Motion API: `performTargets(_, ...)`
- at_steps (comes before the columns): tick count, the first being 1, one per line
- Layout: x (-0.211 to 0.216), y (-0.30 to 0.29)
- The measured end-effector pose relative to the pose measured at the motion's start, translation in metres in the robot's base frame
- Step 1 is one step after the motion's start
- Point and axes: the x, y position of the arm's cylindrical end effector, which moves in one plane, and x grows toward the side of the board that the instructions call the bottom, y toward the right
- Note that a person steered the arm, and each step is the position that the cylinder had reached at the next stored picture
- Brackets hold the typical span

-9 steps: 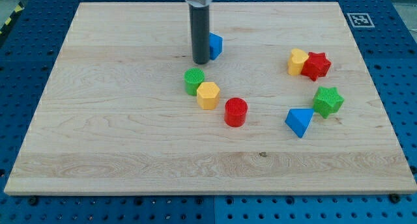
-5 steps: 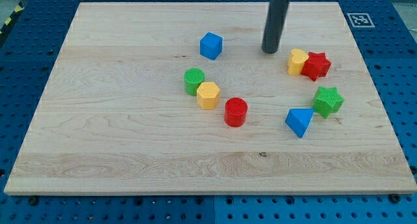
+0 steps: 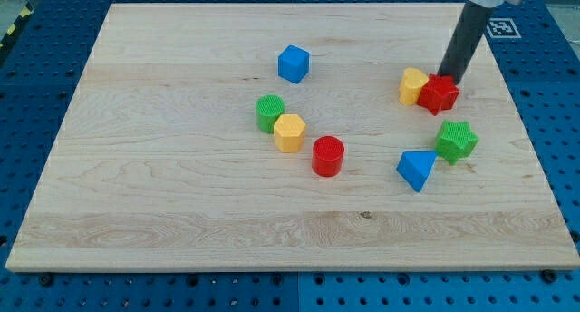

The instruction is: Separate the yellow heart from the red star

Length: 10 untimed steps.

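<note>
The yellow heart (image 3: pixel 414 85) and the red star (image 3: pixel 439 93) sit side by side and touching at the view's right, the heart on the left. My tip (image 3: pixel 451 79) is at the star's upper right edge, right against it or just behind it. The rod slants up to the view's top right.
A blue cube (image 3: pixel 293 63) sits at the upper middle. A green cylinder (image 3: pixel 269 112), a yellow hexagon (image 3: pixel 290 131) and a red cylinder (image 3: pixel 328 156) form a diagonal row at centre. A green star (image 3: pixel 456 141) and a blue triangle (image 3: pixel 416 170) lie below the red star.
My tip has swept from beside the blue cube rightward across the board's upper part to the red star's upper right. No block has visibly moved.
</note>
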Motion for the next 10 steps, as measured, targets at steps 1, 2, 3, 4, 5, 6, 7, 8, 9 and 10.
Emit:
performTargets(1, 0.000, -0.016)
performTargets(2, 0.000, -0.024)
performTargets(3, 0.000, -0.029)
performTargets(4, -0.001, -0.040)
performTargets(5, 0.003, -0.058)
performTargets(6, 0.004, -0.074)
performTargets(7, 0.011, -0.089)
performTargets(8, 0.021, -0.094)
performTargets(9, 0.021, -0.087)
performTargets(10, 0.022, -0.076)
